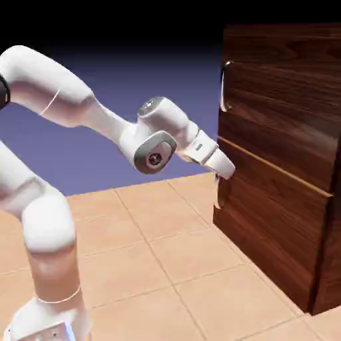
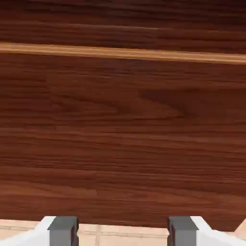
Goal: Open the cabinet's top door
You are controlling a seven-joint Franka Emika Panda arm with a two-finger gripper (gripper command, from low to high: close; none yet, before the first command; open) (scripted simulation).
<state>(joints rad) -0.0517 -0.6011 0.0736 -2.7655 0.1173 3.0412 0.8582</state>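
Tan floor tiles [image 1: 173, 253] are overlooked by the top door's handle [image 1: 225, 86]; upright, it is placed above the gripper [image 2: 123, 233], whose fingers are held apart.

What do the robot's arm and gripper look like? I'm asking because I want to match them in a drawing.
The arm is glossy white with smooth, rounded segments, a grey ring and dark round cap at a joint, and a black band near the left edge. Its base shows a small bluish light. The gripper has white finger mounts ending in blocky grey tips. No cables show.
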